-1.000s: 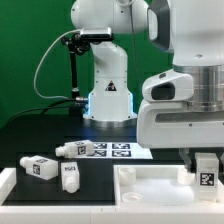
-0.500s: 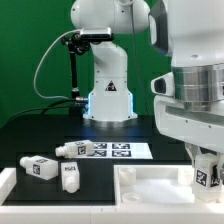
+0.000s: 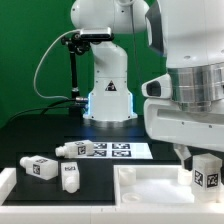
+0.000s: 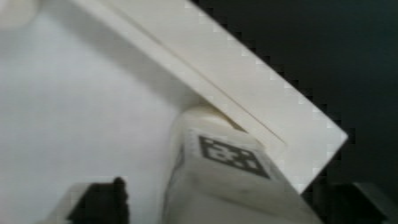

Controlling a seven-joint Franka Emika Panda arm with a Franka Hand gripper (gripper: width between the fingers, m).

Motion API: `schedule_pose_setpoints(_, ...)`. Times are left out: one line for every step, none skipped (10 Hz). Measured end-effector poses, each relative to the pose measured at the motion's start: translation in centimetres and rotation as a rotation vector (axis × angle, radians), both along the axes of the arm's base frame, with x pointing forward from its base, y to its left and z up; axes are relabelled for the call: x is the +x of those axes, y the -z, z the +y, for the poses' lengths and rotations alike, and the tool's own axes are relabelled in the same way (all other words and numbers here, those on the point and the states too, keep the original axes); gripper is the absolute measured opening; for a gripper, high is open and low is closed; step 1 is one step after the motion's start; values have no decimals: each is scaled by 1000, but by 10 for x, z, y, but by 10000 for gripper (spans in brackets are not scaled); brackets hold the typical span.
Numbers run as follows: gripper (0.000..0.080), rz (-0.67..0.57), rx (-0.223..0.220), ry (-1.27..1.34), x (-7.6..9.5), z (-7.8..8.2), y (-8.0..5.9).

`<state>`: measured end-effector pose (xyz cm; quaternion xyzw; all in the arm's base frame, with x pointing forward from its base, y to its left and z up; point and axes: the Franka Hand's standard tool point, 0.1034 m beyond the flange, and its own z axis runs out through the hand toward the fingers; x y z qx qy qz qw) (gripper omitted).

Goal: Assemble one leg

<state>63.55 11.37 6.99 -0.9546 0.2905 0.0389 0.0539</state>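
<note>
The leg (image 3: 205, 172), a chunky white post with a tag on its side, stands at the corner of the white tabletop (image 3: 150, 186) on the exterior view's right. My gripper (image 3: 196, 158) is right over it. In the wrist view the leg (image 4: 228, 165) runs between my two dark fingers (image 4: 107, 202). It lies close against one finger, and a gap shows at the other. The jaws stand apart, so the gripper is open around the leg. The tabletop (image 4: 80, 110) and its edge fill the wrist view behind the leg, which is blurred.
Three more legs (image 3: 40, 167) (image 3: 70, 179) (image 3: 70, 149) lie on the black table at the exterior view's left. The marker board (image 3: 112, 150) lies behind them, in front of the arm's base (image 3: 108, 100). A black stand with a cable rises at the back left.
The arm's head turned in place, and the gripper opened wider. The leg stays at the tabletop corner and now shows a slightly different face.
</note>
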Motion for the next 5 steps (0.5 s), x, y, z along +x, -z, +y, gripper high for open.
schedule_pose_setpoints(610, -2, -4, -137, -1, 5, -2)
schedule_pose_setpoints(638, -11, 1, -164, 0, 4, -1)
schedule_pose_setpoints(647, -23, 5, -262, 0, 3, -1)
schedule_pose_setpoints(647, -33, 9, -344, 0, 3, -1)
schedule_pose_setpoints(649, -46, 14, -457, 0, 1, 0)
